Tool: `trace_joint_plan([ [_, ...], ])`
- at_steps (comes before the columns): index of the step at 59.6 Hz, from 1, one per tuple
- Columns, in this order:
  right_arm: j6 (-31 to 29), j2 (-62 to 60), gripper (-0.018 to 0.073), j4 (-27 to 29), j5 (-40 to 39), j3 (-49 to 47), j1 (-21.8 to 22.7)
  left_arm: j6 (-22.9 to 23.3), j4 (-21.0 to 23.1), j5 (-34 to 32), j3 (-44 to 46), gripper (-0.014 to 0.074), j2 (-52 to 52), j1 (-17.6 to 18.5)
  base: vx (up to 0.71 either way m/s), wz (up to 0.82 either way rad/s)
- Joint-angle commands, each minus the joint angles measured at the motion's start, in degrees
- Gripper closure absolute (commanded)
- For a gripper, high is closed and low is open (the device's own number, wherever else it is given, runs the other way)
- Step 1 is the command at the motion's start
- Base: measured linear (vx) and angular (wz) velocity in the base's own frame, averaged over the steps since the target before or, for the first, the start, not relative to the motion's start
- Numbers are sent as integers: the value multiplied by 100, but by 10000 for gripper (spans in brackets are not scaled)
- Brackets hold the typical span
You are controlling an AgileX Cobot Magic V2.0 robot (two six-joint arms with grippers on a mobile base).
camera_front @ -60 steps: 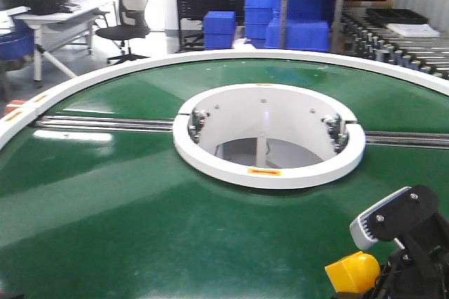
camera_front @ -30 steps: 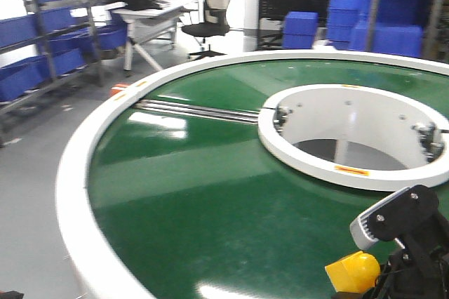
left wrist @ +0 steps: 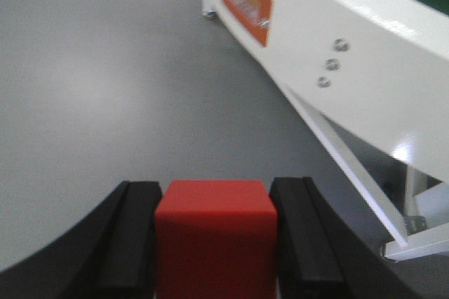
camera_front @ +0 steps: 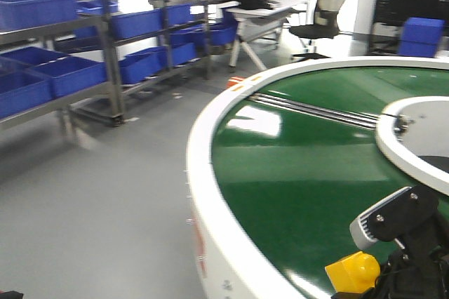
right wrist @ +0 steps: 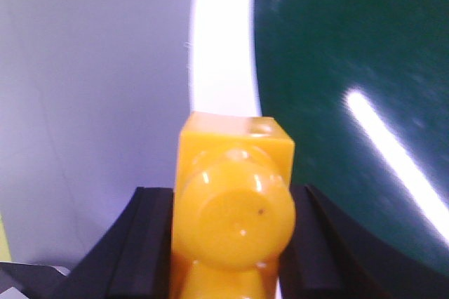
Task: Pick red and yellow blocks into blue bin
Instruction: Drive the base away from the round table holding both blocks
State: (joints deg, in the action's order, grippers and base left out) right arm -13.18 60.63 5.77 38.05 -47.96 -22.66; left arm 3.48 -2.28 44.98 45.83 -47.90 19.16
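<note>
— What has the left gripper (left wrist: 215, 204) got?
— Its two black fingers (left wrist: 133, 236) are closed on the red cube (left wrist: 214, 250), one against each side. Past the fingertips lies grey floor (left wrist: 91, 67), and up to the gripper's right runs the white side of the round table (left wrist: 365, 67).
— And the right gripper (right wrist: 230, 204)?
— It clamps the yellow studded brick (right wrist: 235, 165), with one stud facing the wrist camera. Ahead of it is the table's white rim (right wrist: 221, 53), and to the right of that the green belt (right wrist: 337, 46).
</note>
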Motion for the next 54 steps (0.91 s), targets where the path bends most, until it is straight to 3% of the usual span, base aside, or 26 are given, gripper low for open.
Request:
trace_joint_plan([
  [1, -24, -115, 318, 1, -361, -165, 0, 11, 7, -366, 151, 356, 40, 26, -8, 59],
  [54, -24, -115, 318, 1, -361, -165, 0, 11, 7, -366, 151, 356, 45, 26, 1, 45],
])
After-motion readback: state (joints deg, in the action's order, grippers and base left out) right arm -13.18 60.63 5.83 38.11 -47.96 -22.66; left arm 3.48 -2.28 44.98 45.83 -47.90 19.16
